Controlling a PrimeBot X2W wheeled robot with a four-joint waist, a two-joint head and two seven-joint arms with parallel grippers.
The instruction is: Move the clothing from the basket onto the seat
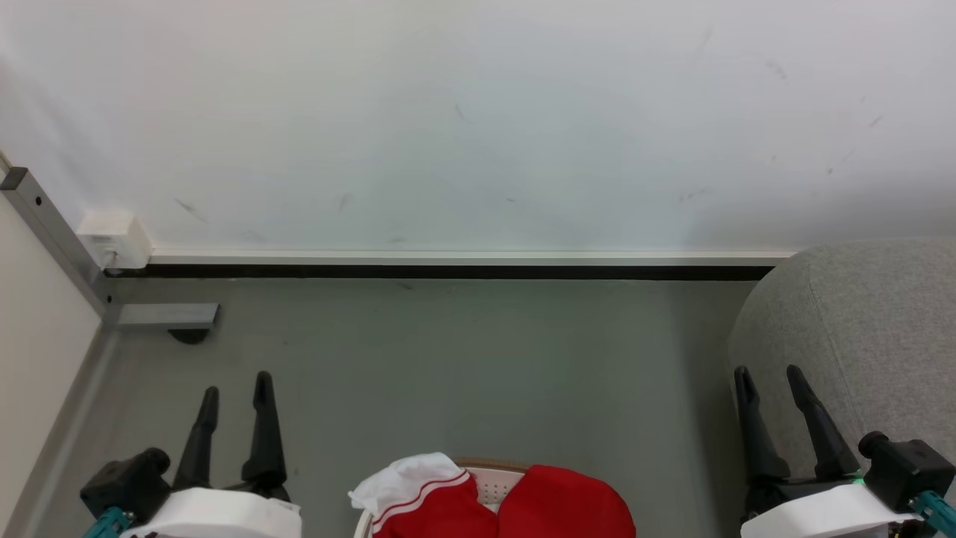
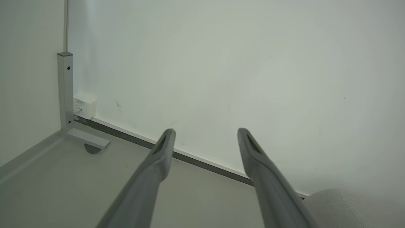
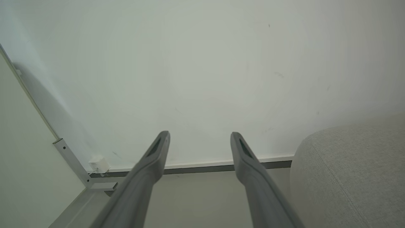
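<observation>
the red clothing (image 1: 567, 504) lay heaped in the basket (image 1: 489, 489) at six o'clock of the head view. the left gripper (image 1: 237, 382) hung at eight o'clock, jaws apart and empty. the right gripper (image 1: 767, 369), at four o'clock, had its jaws apart too, just beside the grey seat (image 1: 874, 321) at three o'clock.

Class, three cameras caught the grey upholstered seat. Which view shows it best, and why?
The right wrist view: the seat appears close and unobstructed, its weave and rounded edge plain. The head view shows it at the right, the right gripper partly in front. The left wrist view catches just a corner.
</observation>
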